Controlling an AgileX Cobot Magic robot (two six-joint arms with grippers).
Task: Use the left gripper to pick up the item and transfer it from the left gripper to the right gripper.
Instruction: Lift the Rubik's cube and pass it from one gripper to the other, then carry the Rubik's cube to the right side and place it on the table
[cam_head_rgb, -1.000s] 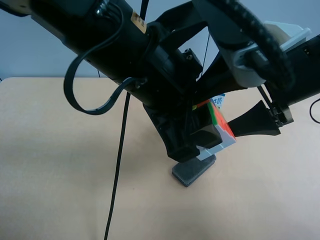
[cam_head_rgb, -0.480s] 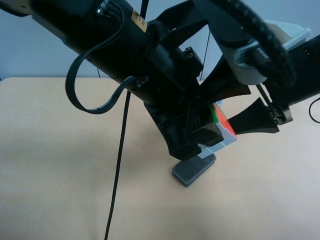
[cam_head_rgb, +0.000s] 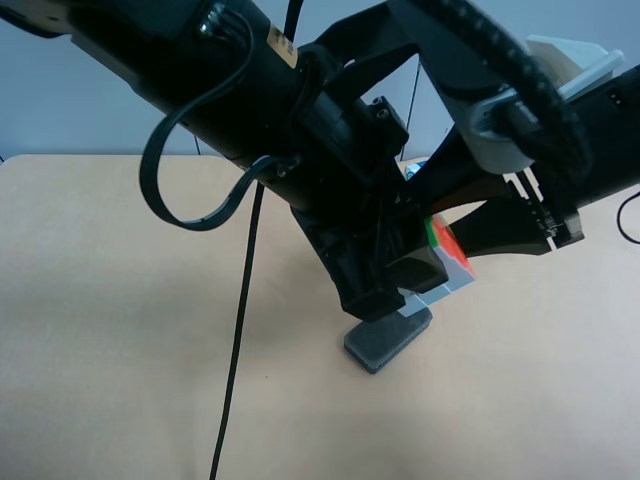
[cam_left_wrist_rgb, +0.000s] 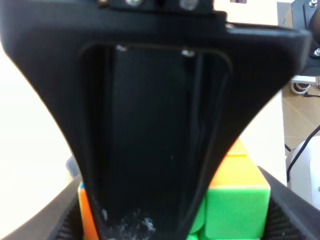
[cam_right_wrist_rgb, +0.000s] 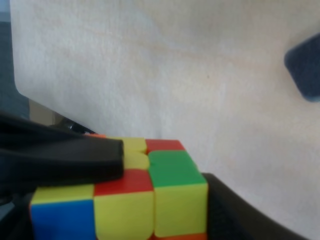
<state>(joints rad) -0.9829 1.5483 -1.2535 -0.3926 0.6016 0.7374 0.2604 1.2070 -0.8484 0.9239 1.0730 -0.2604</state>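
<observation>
The puzzle cube (cam_head_rgb: 450, 258) hangs in the air above the table, held in my left gripper (cam_head_rgb: 405, 285), the black jaws of the all-black arm. My right gripper (cam_head_rgb: 452, 222), on the grey-housed arm, reaches in from the other side with one jaw on each side of the cube. In the right wrist view the cube (cam_right_wrist_rgb: 150, 200) fills the bottom, with black fingers (cam_right_wrist_rgb: 235, 210) flush against its sides. In the left wrist view a broad black finger (cam_left_wrist_rgb: 150, 150) covers most of the cube (cam_left_wrist_rgb: 235, 200).
A dark grey oblong block (cam_head_rgb: 388, 338) lies on the tan table (cam_head_rgb: 120, 330) right under the cube; it also shows in the right wrist view (cam_right_wrist_rgb: 306, 70). A sliver of the milk carton (cam_head_rgb: 415, 168) shows behind the arms. A black cable (cam_head_rgb: 235, 340) hangs to the table.
The right gripper's jaws have narrowed from wide open onto the cube. The left arm and the cube hold still.
</observation>
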